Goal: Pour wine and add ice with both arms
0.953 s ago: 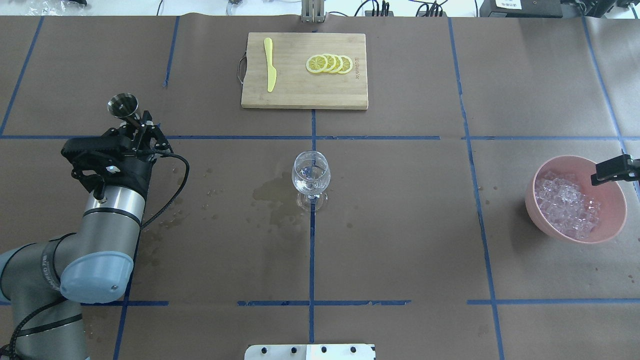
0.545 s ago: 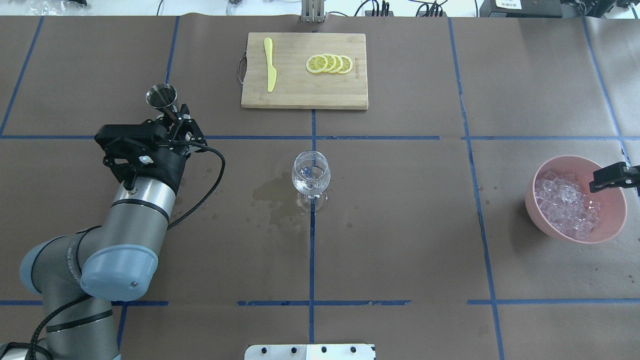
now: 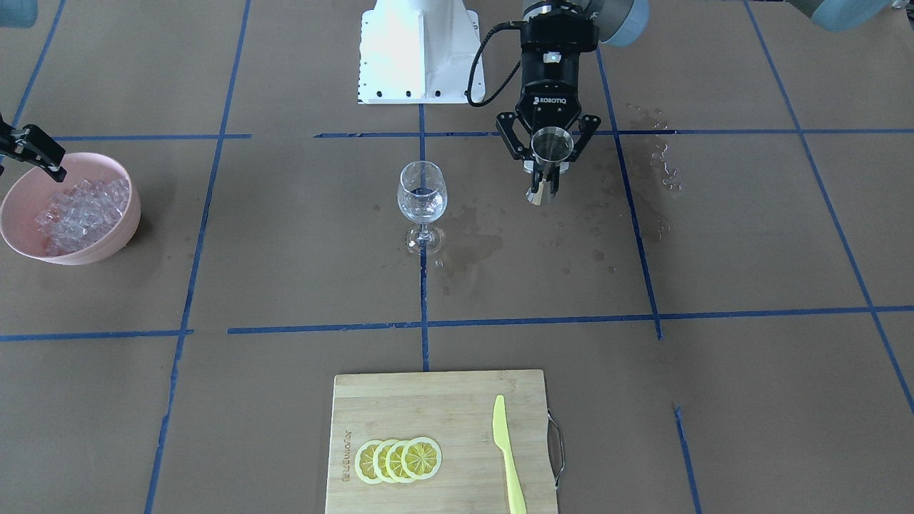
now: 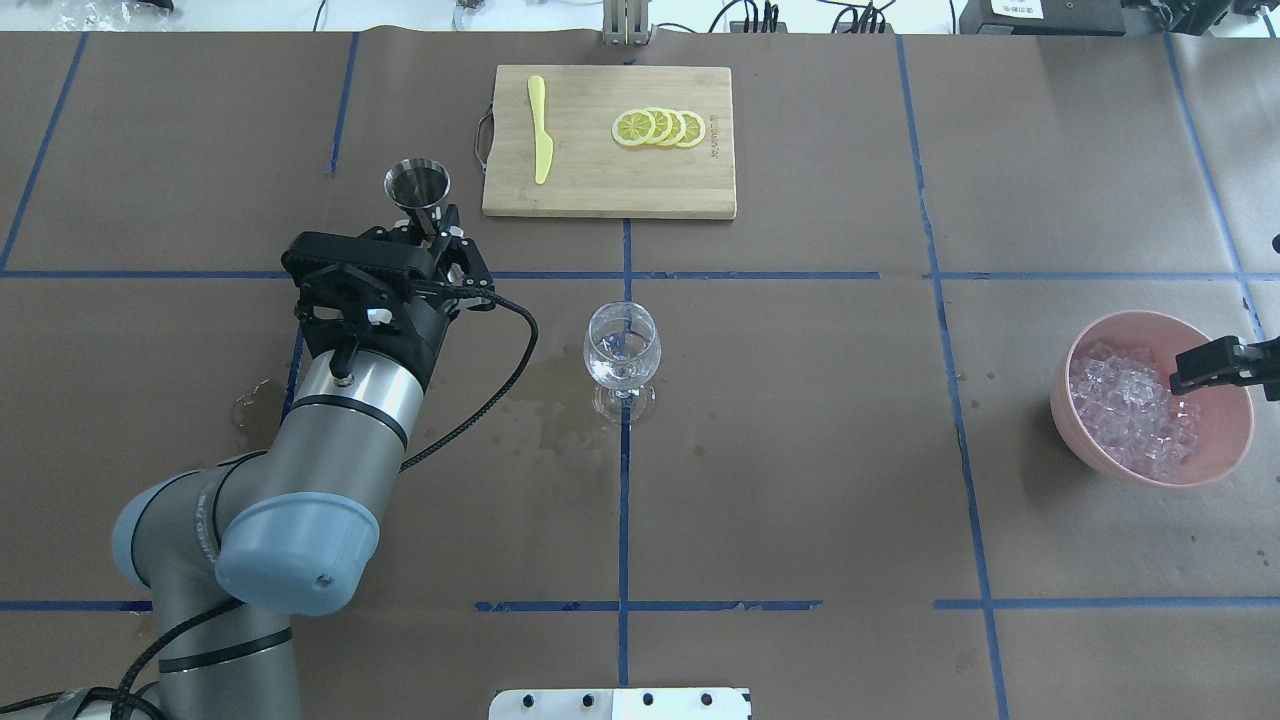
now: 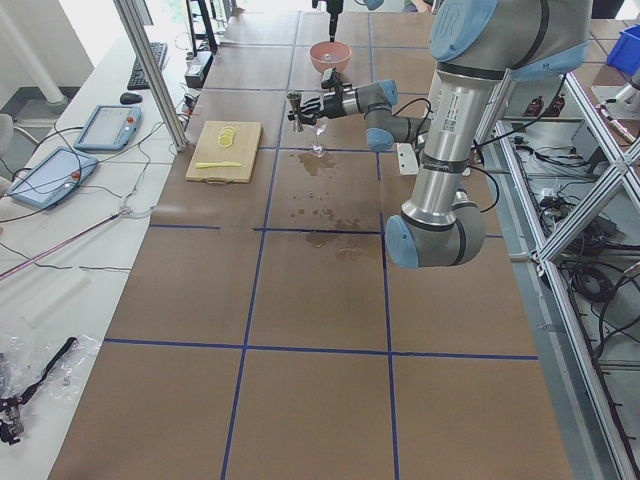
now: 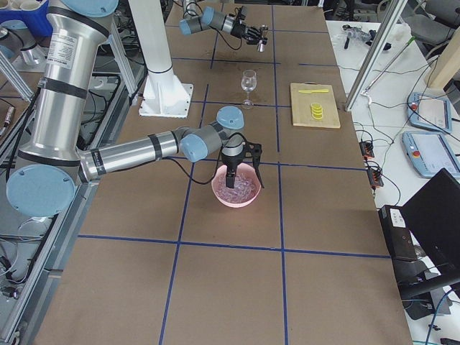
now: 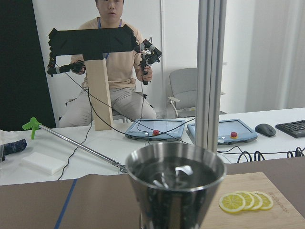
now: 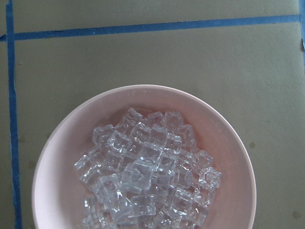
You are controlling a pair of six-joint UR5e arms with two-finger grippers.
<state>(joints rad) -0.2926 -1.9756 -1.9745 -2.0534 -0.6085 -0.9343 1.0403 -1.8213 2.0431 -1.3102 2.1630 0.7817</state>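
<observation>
My left gripper is shut on the waist of a steel jigger and holds it upright above the table, left of the wine glass. Grey steel and reflections show in the jigger's cup. The jigger and the glass also show in the front view. The glass stands at the table's middle; I cannot tell its contents. My right gripper hangs open and empty over the pink bowl of ice. One finger shows overhead. The ice heaps in the bowl.
A bamboo cutting board at the far middle carries lemon slices and a yellow knife. Wet spill stains mark the brown paper left of the glass. The white base plate is at the near edge.
My left arm has swung right and slightly away, carrying the jigger toward the glass. My right gripper's finger has shifted a little nearer over the bowl.
</observation>
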